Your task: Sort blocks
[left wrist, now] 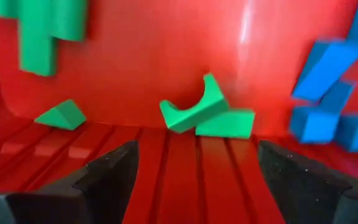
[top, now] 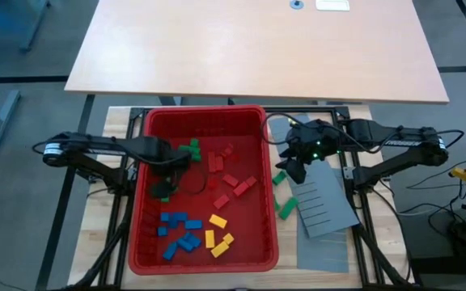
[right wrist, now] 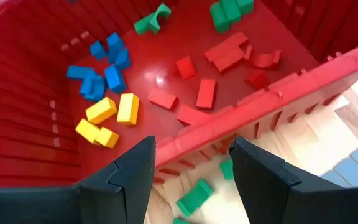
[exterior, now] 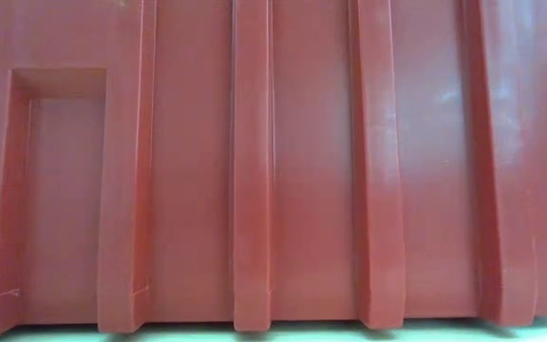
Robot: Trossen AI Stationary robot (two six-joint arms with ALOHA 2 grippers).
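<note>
The left hand (top: 176, 166), fingers apart, sits low inside the red bin (top: 205, 117) near green blocks (left wrist: 207, 115). The right hand (top: 295, 167) hangs open over the bin's right rim. The high and right wrist views show green blocks (top: 284, 194) outside on the table (top: 112, 121); the low view shows perhaps just bin wall.

Overhead and both wrist views share the bin (top: 205, 263); low view presses against it.

red bin (top: 205, 121); red, green, blue, yellow blocks (top: 217, 221); grey slotted panels (top: 322, 202)
</note>
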